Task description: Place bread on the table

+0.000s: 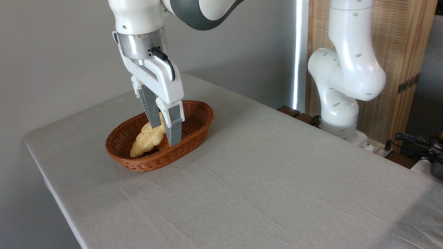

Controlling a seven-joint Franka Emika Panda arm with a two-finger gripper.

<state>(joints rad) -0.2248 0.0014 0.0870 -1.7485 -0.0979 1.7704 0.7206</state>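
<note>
Worktop [263, 180]: grey-beige cloth, lightly wrinkled, rounded corners. One brown oval wicker basket [197, 129] sits directly on it, left of centre.

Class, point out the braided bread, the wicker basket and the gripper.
bread [147, 140], fixed camera, middle of the loaf.
basket [199, 119], fixed camera, right inner wall.
gripper [163, 133], fixed camera, midway between the fingers' tips.
</note>
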